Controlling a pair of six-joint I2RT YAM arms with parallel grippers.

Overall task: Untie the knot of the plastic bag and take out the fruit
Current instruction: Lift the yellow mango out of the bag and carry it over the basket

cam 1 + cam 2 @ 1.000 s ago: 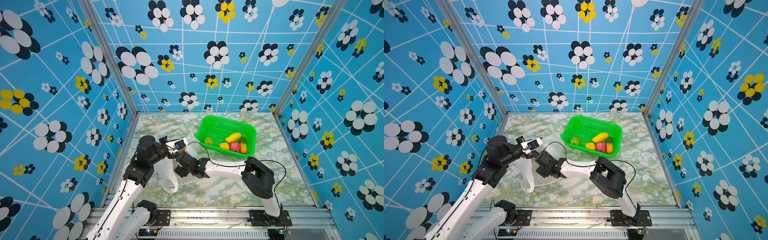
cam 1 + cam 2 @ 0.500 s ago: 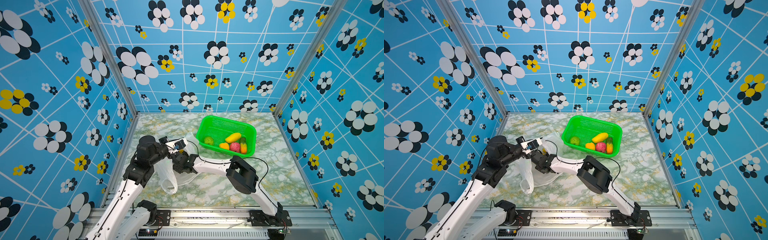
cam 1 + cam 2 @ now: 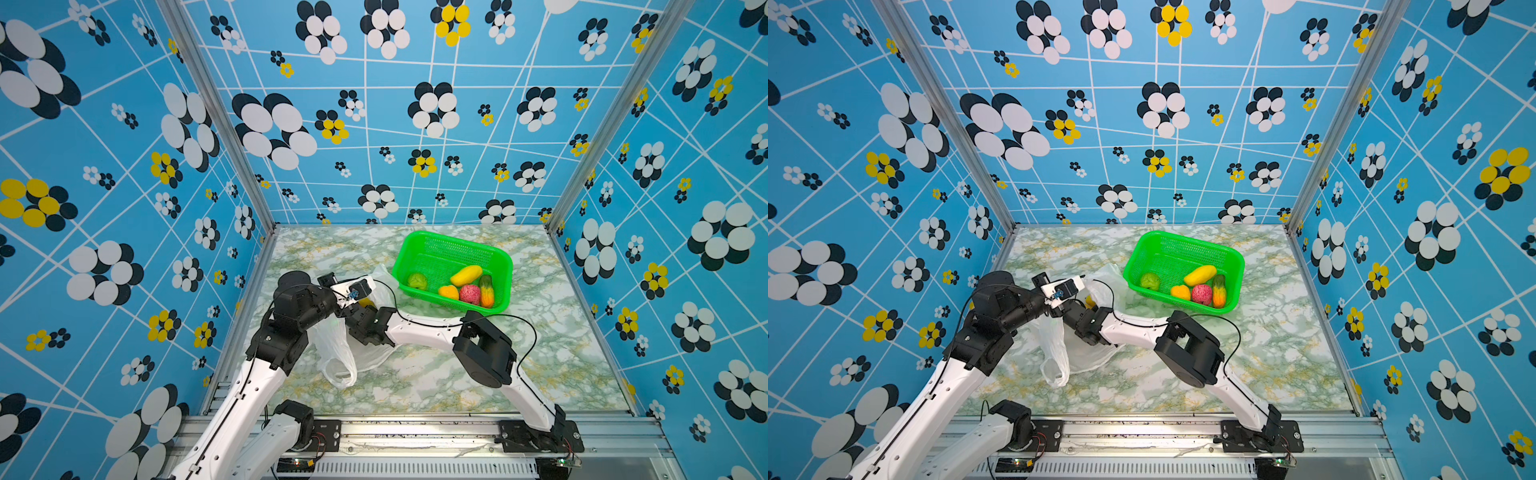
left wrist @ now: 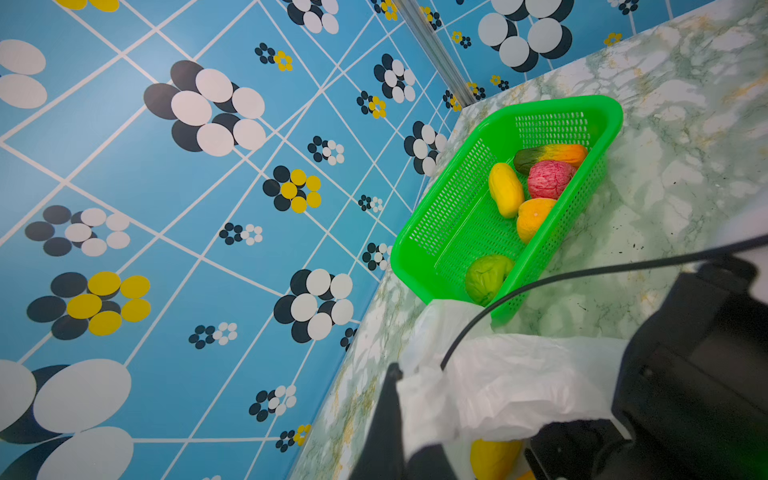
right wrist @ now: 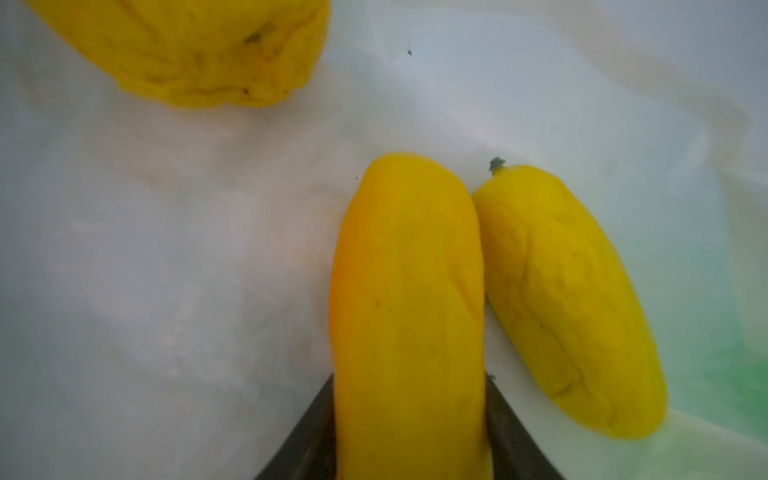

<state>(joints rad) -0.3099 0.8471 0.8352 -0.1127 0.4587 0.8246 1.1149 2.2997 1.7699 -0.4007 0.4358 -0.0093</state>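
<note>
Five fruits (image 3: 466, 275) lie in the green basket (image 3: 453, 243) at the back of the counter (image 3: 561, 340). Just beside it the plastic bag (image 3: 332, 349) sags open, one loop handle (image 3: 338, 376) loose on the counter. The left claw (image 4: 409, 419) is pinched closed on the bag's rim. The right claw (image 5: 409, 386) is inside the bag, jaws pressed against both sides of a long yellow fruit (image 5: 409, 270); two more yellow ones lie near.

The basket (image 3: 457, 242) stands right of the plastic bag (image 3: 332, 353), fruit (image 3: 466, 275) in both.
</note>
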